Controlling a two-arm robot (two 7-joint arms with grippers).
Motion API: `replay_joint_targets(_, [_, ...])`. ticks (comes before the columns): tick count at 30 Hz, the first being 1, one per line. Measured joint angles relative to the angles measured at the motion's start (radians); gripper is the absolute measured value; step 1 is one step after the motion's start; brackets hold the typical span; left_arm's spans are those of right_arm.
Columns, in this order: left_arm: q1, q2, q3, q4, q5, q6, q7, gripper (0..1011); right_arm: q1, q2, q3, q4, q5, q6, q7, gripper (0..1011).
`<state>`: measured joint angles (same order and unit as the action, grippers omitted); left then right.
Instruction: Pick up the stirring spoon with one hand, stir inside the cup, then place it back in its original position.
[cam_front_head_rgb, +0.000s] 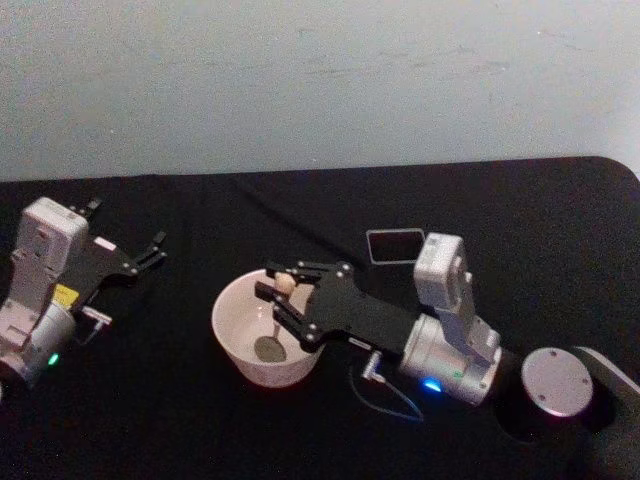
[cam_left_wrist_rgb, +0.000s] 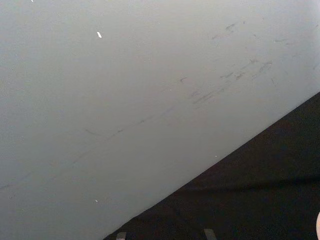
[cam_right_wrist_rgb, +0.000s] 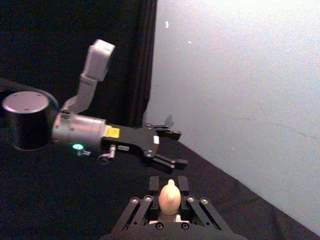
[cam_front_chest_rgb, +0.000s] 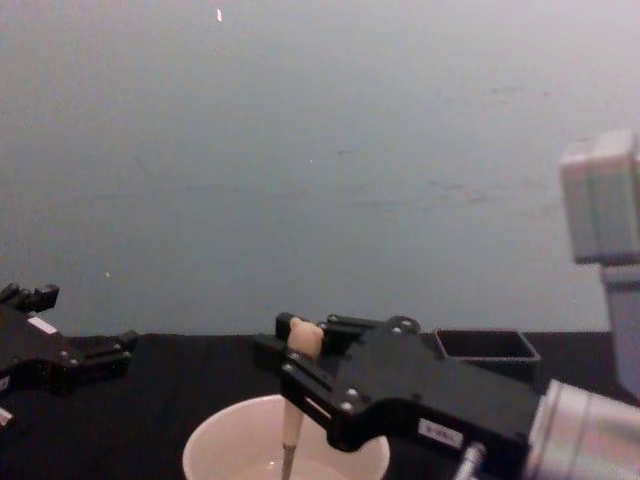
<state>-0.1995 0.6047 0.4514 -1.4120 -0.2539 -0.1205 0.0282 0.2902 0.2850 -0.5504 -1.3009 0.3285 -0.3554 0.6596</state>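
Note:
The cream-white cup (cam_front_head_rgb: 228, 340) stands on the black table in front of me. The stirring spoon (cam_front_head_rgb: 277, 318) stands nearly upright inside it, with its metal bowl at the cup's bottom and its beige knob (cam_front_head_rgb: 286, 285) above the rim. My right gripper (cam_front_head_rgb: 280, 291) reaches in from the right over the cup and is shut on the spoon's handle just under the knob. The chest view shows the spoon (cam_front_chest_rgb: 292, 428) hanging from this gripper (cam_front_chest_rgb: 300, 362) into the cup (cam_front_chest_rgb: 205, 448). In the right wrist view the knob (cam_right_wrist_rgb: 170, 197) sits between the fingers (cam_right_wrist_rgb: 154, 183). My left gripper (cam_front_head_rgb: 125, 228) rests open at the table's left.
A dark grey square holder (cam_front_head_rgb: 396, 245) stands behind my right arm, also visible in the chest view (cam_front_chest_rgb: 487, 346). A pale wall runs along the table's far edge. The left gripper (cam_right_wrist_rgb: 175, 148) shows farther off in the right wrist view.

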Motion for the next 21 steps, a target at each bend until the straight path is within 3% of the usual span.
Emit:
replay_joint_targets(8, [0.0,0.0,0.0,0.0,0.0,0.0,0.0,1001,0.061,-0.058,0.001,0.096,-0.03,-0.013,-0.045,214])
replay_joint_targets(21, [0.0,0.0,0.0,0.0,0.0,0.0,0.0,1001,0.086,-0.072,0.022,0.145,-0.052,-0.024,-0.065,214])
